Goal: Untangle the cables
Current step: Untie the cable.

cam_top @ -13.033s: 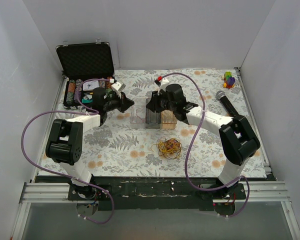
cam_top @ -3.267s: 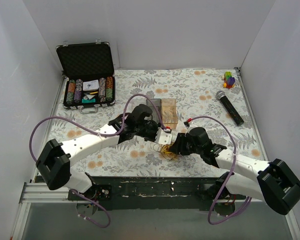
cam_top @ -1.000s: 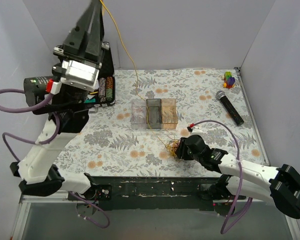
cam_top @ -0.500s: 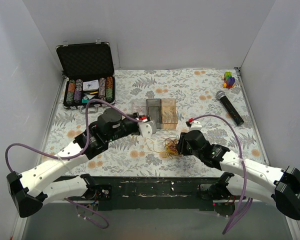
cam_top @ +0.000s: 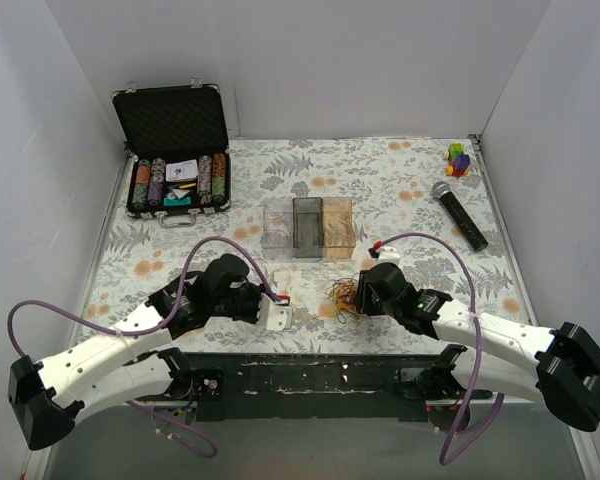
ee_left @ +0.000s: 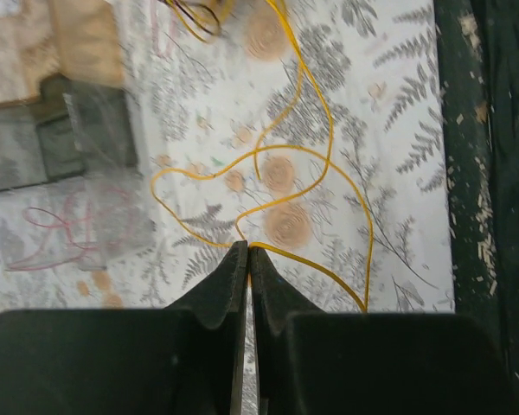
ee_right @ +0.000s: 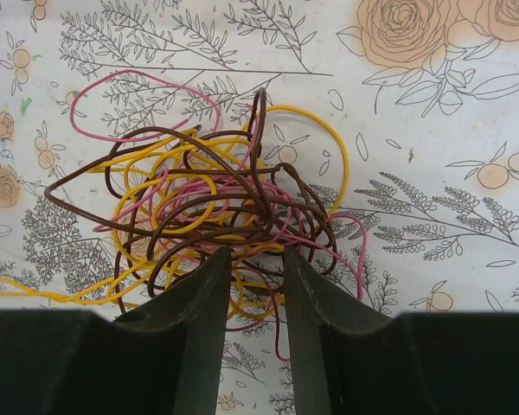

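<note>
My left gripper (ee_left: 246, 252) gripped one yellow wire (ee_left: 301, 69), light and springy, best taken singly; right gripper (ee_right: 254, 259) straddled the cables (ee_right: 233, 199), jaws apart.

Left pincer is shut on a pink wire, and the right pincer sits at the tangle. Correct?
Not quite. The left wrist view shows the left pincer shut on a yellow wire, not a pink one. The rest holds: the right pincer sits at the tangle.

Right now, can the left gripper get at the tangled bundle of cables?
Probably not yet: the left gripper is shut on one yellow cable, and the right gripper straddles the bundle.
</note>
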### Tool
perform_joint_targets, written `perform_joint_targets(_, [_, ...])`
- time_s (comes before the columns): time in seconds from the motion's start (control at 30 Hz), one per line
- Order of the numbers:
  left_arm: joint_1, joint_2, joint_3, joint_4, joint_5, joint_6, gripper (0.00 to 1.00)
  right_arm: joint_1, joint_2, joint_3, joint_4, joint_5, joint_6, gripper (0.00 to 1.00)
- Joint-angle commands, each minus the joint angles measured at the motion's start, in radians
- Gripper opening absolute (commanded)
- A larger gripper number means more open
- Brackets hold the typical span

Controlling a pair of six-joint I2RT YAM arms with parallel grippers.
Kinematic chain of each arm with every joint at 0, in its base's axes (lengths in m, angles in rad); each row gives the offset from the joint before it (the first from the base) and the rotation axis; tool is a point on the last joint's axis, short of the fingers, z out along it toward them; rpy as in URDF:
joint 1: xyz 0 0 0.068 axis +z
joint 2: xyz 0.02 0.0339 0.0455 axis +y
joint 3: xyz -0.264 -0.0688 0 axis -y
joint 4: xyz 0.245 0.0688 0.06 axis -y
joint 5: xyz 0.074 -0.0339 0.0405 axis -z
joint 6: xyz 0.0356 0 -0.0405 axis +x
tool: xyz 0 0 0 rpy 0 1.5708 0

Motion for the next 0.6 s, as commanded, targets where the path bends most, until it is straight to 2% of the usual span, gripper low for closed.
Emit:
perform_joint_targets(0.0, [0.003, -0.021, -0.085, -0.070, -0.033, 0.080, 0.00, -0.028, 0.010, -0.006, 0.021, 0.012, 0.011, 0.38])
perform_joint_targets(0.2, [0.005, -0.062, -0.226, -0.101, -0.145, 0.145, 0.00, -0.103, 0.032, -0.016, -0.043, 0.039, 0.030, 0.36])
perform_joint_targets(0.43, [0.015, -0.059, -0.272, -0.061, -0.203, 0.151, 0.00, -0.173, 0.000, -0.035, -0.051, 0.023, 0.024, 0.34])
perform_joint_targets(0.47, [0.015, -0.046, -0.269, -0.043, -0.206, 0.145, 0.15, -0.173, -0.002, -0.036, -0.038, 0.012, 0.021, 0.34])
perform_joint_targets(0.5, [0.015, -0.038, -0.258, -0.018, -0.206, 0.134, 0.24, -0.173, -0.002, -0.036, -0.031, 0.004, 0.019, 0.34])
perform_joint_targets(0.57, [0.017, 0.003, -0.219, 0.034, -0.196, 0.094, 0.69, -0.173, 0.000, -0.039, -0.018, -0.016, 0.018, 0.34])
